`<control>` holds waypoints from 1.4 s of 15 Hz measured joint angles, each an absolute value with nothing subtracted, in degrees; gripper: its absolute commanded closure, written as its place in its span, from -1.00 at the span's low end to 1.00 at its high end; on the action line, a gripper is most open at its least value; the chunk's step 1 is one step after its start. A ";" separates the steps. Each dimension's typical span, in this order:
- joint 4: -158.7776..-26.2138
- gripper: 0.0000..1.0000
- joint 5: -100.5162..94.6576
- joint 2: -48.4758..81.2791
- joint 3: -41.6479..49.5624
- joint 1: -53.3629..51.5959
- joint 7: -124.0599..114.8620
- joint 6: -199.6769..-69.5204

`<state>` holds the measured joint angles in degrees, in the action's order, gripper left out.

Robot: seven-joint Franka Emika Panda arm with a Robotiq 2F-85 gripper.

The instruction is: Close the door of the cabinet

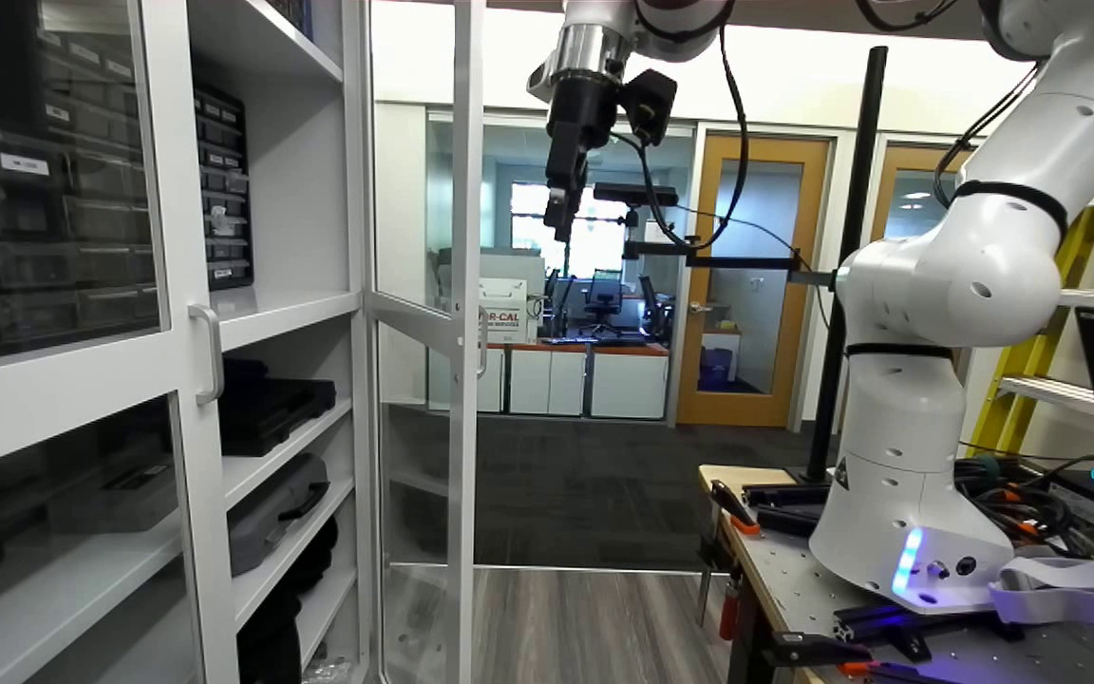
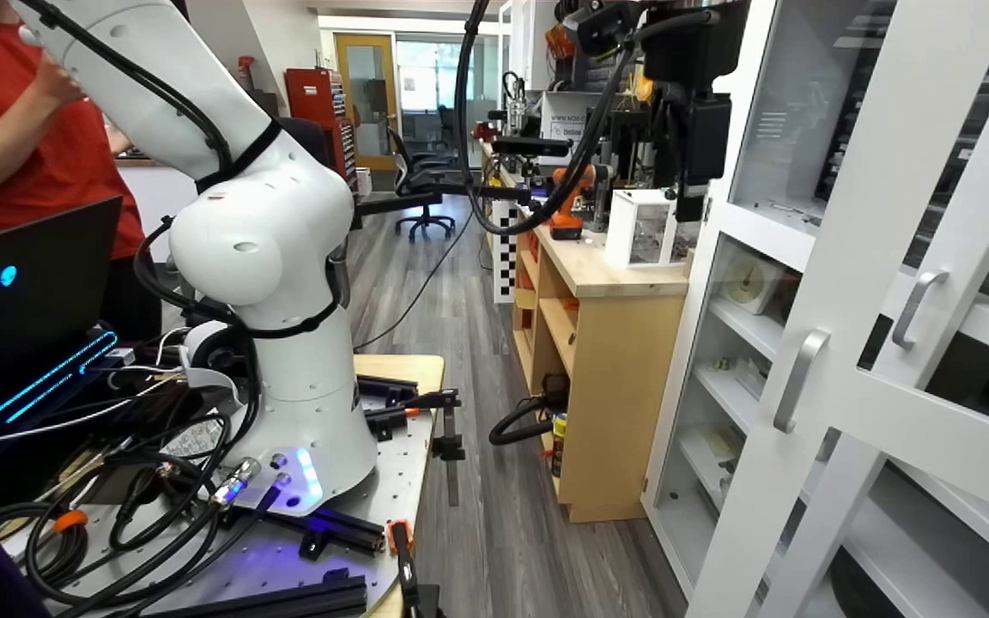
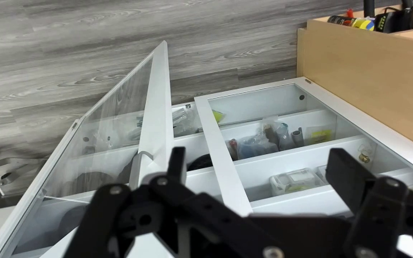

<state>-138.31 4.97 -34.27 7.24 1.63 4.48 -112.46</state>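
The black two-fingered claw (image 3: pixel 257 154) points downward with its fingers spread wide apart, gripping nothing. It hangs from the white jointed arm (image 2: pixel 263 249), whose base is mounted on a metal-topped counter (image 2: pixel 400 468) with wooden edging, below the claw and well apart from it. The white-framed glass door (image 1: pixel 419 323) of the tall white shelved cabinet (image 1: pixel 295 199) stands open at an angle. In an exterior view it rises beside the claw, to the left as pictured, and the two are apart (background shows between them). Its curved silver handle (image 2: pixel 797 378) sits lower than the claw. In the wrist view, a matching white-framed door (image 3: pixel 219 150) looks flush with the cabinet front, its free edge running beyond the space between the fingers; a clear plastic box (image 3: pixel 296 181) shows through its glass, nearer the finger on the right of that picture. Well below the claw, a grey hard-shelled case (image 1: pixel 272 513) lies low inside the cabinet. On the far side of the arm from the claw, a person in a red shirt (image 2: pixel 48 163) stands partly in view.
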 measured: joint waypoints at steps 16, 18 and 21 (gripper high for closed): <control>-137.96 -1.00 4.30 -34.61 10.27 4.32 11.23 -114.95; -138.02 -1.00 4.39 -34.57 11.79 4.32 14.98 -116.02; -138.09 -1.00 4.58 -34.28 14.05 4.27 20.04 -117.15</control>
